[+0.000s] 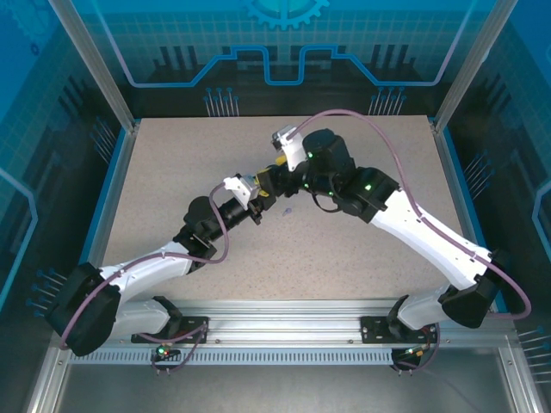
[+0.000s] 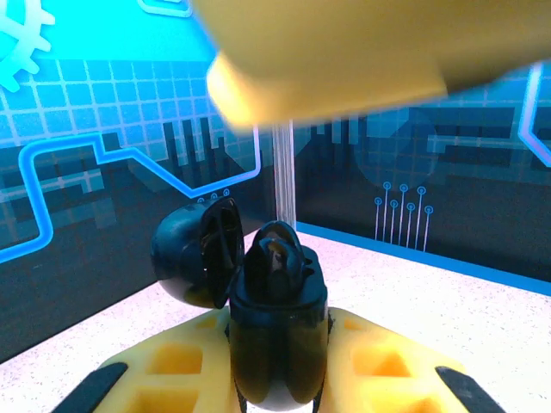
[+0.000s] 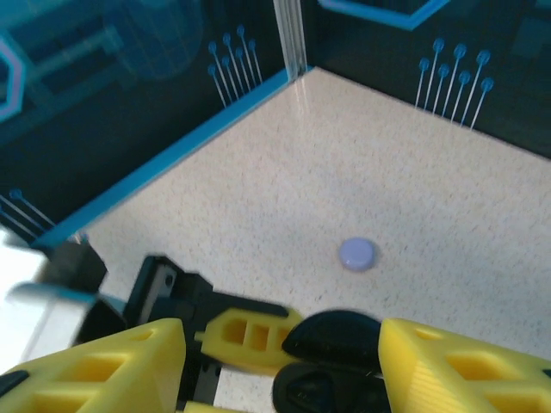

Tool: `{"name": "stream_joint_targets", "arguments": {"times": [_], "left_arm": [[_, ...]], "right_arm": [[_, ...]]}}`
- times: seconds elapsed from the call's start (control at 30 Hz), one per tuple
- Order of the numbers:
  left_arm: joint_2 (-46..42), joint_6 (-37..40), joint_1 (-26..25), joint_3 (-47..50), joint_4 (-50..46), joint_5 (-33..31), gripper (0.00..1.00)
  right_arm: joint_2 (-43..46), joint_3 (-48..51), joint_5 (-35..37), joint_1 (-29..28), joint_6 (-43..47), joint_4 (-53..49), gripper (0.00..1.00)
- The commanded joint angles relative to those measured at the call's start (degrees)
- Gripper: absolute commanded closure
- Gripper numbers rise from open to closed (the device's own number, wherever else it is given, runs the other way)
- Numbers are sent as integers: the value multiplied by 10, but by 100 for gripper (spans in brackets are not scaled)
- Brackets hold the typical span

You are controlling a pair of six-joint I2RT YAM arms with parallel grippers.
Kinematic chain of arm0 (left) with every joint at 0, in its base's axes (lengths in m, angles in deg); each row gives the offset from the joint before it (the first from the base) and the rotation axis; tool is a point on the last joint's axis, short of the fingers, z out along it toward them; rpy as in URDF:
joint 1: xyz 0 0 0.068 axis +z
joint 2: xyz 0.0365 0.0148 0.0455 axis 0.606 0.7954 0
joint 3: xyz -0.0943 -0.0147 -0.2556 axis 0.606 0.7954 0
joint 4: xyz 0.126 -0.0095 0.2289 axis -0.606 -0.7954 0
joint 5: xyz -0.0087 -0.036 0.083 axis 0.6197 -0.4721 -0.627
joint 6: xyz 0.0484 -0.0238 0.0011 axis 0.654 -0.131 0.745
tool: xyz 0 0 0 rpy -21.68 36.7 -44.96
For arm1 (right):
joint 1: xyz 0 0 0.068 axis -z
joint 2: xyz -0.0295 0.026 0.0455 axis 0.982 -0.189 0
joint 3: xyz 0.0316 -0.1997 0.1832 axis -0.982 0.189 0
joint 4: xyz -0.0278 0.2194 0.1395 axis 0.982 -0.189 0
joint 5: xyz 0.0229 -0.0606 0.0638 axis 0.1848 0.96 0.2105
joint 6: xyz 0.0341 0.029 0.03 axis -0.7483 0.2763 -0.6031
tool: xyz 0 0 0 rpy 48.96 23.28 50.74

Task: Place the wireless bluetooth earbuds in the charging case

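My left gripper (image 1: 262, 198) (image 2: 277, 383) is shut on the black charging case (image 2: 277, 331), holding it upright above the table's middle. The case's lid (image 2: 191, 254) hangs open to the left. A dark earbud (image 2: 281, 258) sits in the case's top opening. My right gripper (image 1: 281, 175) (image 3: 282, 366) hovers just above the case (image 3: 331, 337) with its yellow fingers (image 3: 120, 366) spread, open and empty. One of those fingers (image 2: 344, 60) shows as a blur at the top of the left wrist view.
A small round lilac piece (image 3: 356, 254) (image 1: 287, 209) lies on the speckled table (image 1: 344, 267) just right of the grippers. Blue-lit walls and metal posts (image 3: 291, 34) ring the table.
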Motion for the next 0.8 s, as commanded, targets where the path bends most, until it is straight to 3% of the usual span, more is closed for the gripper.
{"name": "stream_joint_targets", "arguments": {"times": [0.0, 0.17, 0.27, 0.43, 0.63, 0.77], "left_arm": [[-11, 8, -4, -19, 20, 10, 100], [-13, 9, -4, -19, 15, 16, 100], [-13, 10, -4, -20, 10, 22, 100], [-9, 8, -4, -23, 0, 39, 100], [-1, 0, -4, -31, -4, 48, 100], [3, -4, -4, -36, -3, 47, 100]], "right_arm": [[22, -27, -14, 38, -47, -18, 37], [7, -40, -32, 104, -92, -59, 38], [-33, -76, -52, 123, -100, -99, 48], [-128, -171, -87, 126, -93, -166, 66], [-225, -276, -121, 120, -82, -233, 71], [-236, -282, -123, 107, -68, -254, 74]]}}
